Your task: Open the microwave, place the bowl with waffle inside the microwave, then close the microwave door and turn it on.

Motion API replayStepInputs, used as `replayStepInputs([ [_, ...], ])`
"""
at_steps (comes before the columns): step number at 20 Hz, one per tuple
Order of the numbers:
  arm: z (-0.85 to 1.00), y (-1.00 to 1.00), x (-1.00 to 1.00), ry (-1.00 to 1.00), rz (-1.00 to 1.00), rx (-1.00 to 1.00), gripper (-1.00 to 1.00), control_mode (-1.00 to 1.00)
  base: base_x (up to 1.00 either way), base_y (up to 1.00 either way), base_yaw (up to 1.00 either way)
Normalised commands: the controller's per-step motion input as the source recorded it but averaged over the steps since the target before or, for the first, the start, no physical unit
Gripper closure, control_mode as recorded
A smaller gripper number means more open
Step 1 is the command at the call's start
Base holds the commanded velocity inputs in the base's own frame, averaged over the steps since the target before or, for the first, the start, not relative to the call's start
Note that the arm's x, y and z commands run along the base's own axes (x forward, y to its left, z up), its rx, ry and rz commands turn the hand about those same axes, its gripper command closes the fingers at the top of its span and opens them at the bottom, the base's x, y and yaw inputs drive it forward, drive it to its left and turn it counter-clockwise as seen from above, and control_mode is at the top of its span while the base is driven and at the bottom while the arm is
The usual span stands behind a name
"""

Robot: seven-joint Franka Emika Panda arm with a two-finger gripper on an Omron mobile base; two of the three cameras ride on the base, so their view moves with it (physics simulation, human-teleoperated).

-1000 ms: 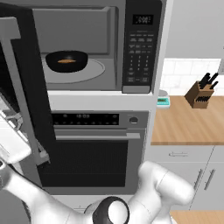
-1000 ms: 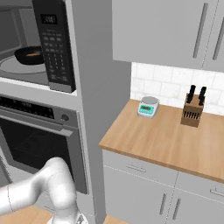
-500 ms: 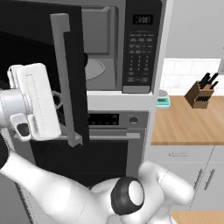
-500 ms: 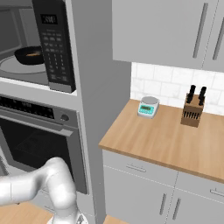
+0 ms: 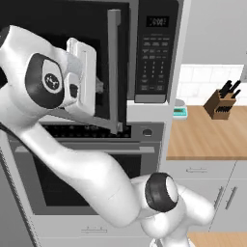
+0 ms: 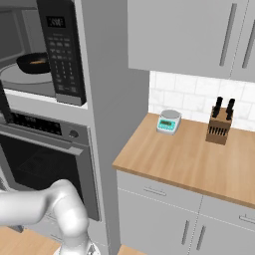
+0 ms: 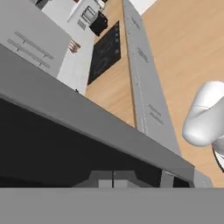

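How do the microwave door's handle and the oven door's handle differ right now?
The microwave door has a tall grey bar handle standing vertical; the oven's handle runs horizontal. The microwave door is swung partly out, nearly closed, while the oven door sits shut. Both doors are dark glass.

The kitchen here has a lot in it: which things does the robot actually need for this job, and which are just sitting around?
Needed:
microwave
door, nearly shut
bowl with waffle, on the turntable inside
gripper, by the door

Just around:
oven
knife block
kitchen scale
counter
cabinets
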Motion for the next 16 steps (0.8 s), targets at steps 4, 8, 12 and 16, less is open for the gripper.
replayStepInputs([
  [4,0.0,-1.0,1.0,0.06,0.25,0.21,1.0,-1.0,0.0,0.0,0.0],
  [8,-0.2,-0.94,1.0,0.12,0.28,0.09,1.0,-1.0,0.0,0.0,0.0],
  [12,-0.28,-0.7,1.0,0.14,0.32,0.02,1.0,-1.0,0.0,0.0,0.0],
  [16,-0.14,-0.47,1.0,0.18,0.28,0.0,1.0,-1.0,0.0,0.0,0.0],
])
